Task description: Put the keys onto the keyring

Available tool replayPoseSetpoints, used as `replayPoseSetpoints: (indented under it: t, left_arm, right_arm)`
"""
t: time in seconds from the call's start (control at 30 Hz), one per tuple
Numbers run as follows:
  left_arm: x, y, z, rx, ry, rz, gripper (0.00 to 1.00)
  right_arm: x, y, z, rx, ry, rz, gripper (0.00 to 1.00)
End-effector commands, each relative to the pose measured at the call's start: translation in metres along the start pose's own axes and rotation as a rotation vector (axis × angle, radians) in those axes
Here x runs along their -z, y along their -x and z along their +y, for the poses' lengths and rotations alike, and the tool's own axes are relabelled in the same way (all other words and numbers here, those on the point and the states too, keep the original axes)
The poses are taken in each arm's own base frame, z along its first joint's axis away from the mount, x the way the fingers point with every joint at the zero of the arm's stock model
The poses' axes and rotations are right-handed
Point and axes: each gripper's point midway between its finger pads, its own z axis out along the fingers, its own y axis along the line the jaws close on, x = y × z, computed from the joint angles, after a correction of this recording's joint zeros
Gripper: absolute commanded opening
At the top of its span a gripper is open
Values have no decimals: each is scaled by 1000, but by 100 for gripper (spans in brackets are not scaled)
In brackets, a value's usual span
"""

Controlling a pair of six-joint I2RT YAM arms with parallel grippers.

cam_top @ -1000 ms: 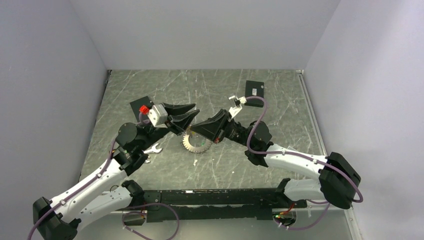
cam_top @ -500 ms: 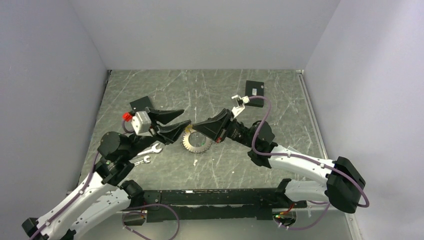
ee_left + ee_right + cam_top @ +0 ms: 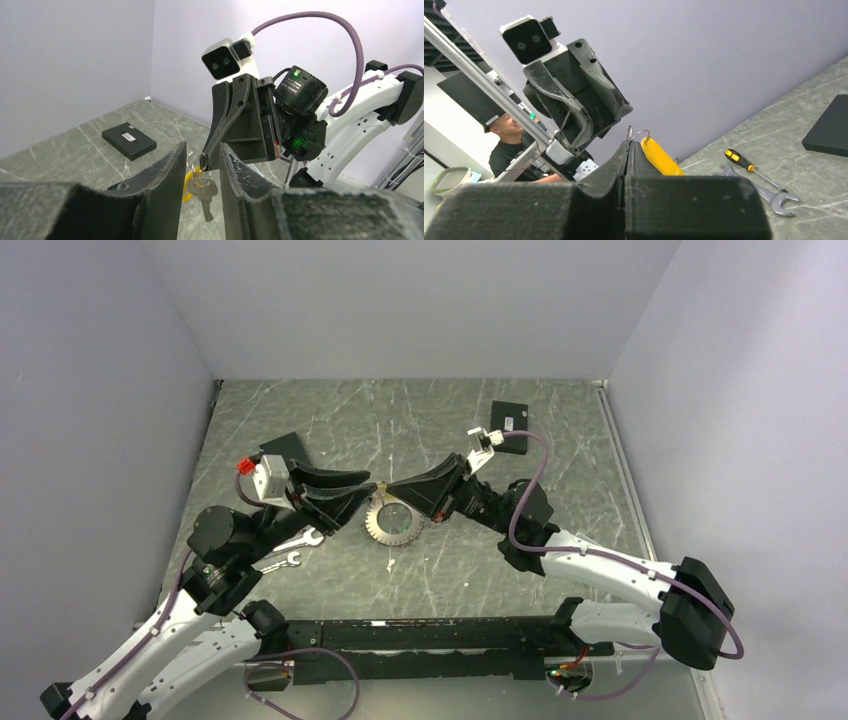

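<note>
My right gripper [image 3: 388, 490] is shut on a small wire split ring [image 3: 195, 162] held above the table. A silver key [image 3: 204, 192] hangs from that ring, with an orange-yellow piece [image 3: 187, 187] behind it. The right wrist view shows the ring [image 3: 639, 135] and the yellow piece [image 3: 661, 159] at its closed tips [image 3: 629, 143]. My left gripper [image 3: 372, 483] is open; its fingers stand on either side of the hanging key and the right fingertips [image 3: 202, 150] without gripping. The large toothed metal ring lies flat on the table below both grippers.
Two silver wrenches [image 3: 300, 538] [image 3: 283, 560] lie under the left arm. An orange-handled screwdriver [image 3: 744, 162] lies beside a wrench [image 3: 769, 192]. Black boxes sit at the back right [image 3: 509, 417] and back left [image 3: 285, 447]. A small pale bit [image 3: 391, 565] lies near the toothed metal ring.
My left arm has drawn back to the left and its gripper has kept about the same height, so its open fingers now meet the right fingertips. The right gripper has risen slightly.
</note>
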Motion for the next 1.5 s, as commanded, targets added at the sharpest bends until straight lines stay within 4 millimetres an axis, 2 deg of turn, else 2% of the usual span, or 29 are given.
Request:
replayPoseSetpoints:
  t: [0.0, 0.53, 0.67, 0.87, 1.0, 1.03, 1.13, 1.2, 1.37, 1.47]
  left_arm:
    - [1, 3, -1, 85, 16, -11, 36]
    - [-10, -23, -5, 134, -35, 78, 31]
    - [-10, -22, -4, 129, -32, 75, 23]
    - [-7, -21, -1, 122, -6, 81, 0]
    - [-5, -20, -2, 97, -4, 108, 0]
    - [-3, -20, -1, 86, 2, 122, 0]
    - [1, -20, 2, 53, 27, 172, 0]
    - [6, -24, 5, 34, 48, 214, 0]
    - [15, -28, -3, 13, 19, 309, 0]
    - [21, -34, -11, 18, -23, 410, 0]
  right_arm:
    - [-7, 31, 33, 73, 81, -77, 0]
    - [-7, 29, 32, 81, 88, -70, 0]
    - [-8, 26, 30, 82, 82, -60, 0]
    - [-8, 19, 24, 66, 79, -44, 0]
    - [-8, 15, 19, 81, 58, -21, 0]
    - [-8, 15, 16, 85, 39, -17, 2]
    - [-3, 15, 7, 105, -26, -15, 29]
    - [0, 16, 1, 145, -69, -5, 39]
    - [14, 19, -11, 288, -157, 41, 43]
    - [16, 8, -10, 397, -138, 161, 45]
